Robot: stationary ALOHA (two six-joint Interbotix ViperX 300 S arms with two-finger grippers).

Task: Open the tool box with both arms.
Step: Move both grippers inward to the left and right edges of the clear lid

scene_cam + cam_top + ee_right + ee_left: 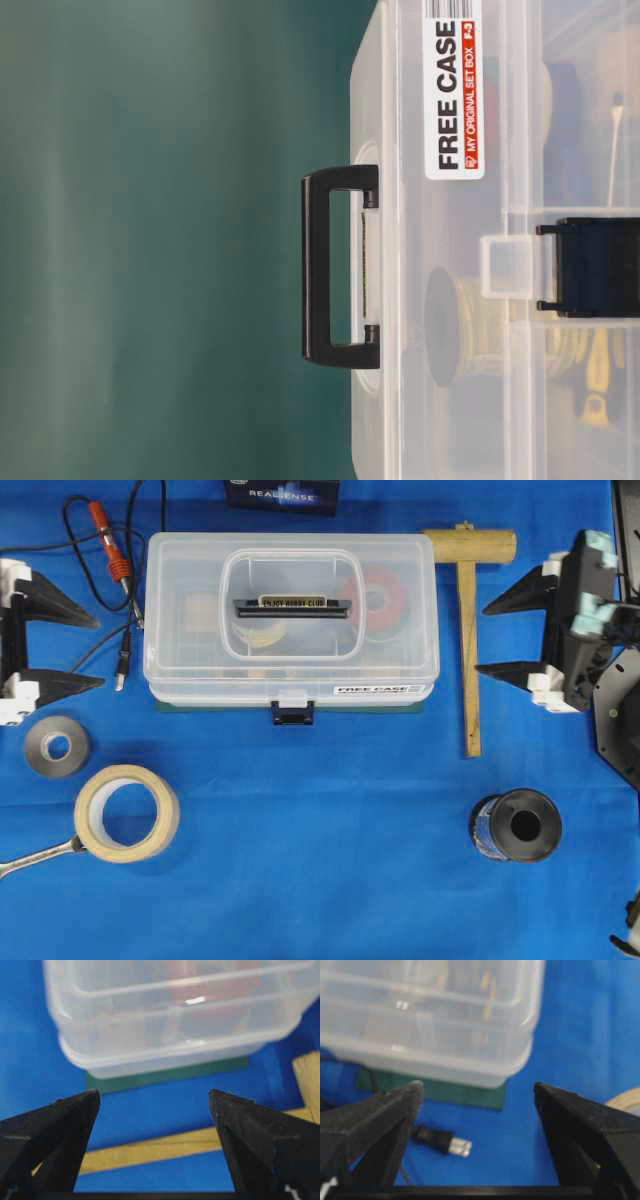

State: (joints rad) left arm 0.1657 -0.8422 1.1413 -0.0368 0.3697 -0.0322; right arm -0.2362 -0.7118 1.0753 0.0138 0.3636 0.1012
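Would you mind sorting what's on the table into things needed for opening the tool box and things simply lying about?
Needed:
tool box, lid shut
its black latch
left gripper, open
right gripper, open

Lying about:
wooden mallet
masking tape
grey tape roll
black spool
red-handled soldering iron
wrench

A white label (453, 88) near the front right corner of the clear tool box (290, 620) reads "FREE CASE", with "MY ORIGINAL SET BOX" on its red strip. The handle sticker (293, 602) reads "ENJOY HOBBY CLUB". A dark box (283, 494) at the bench's far edge says "REALSENSE".
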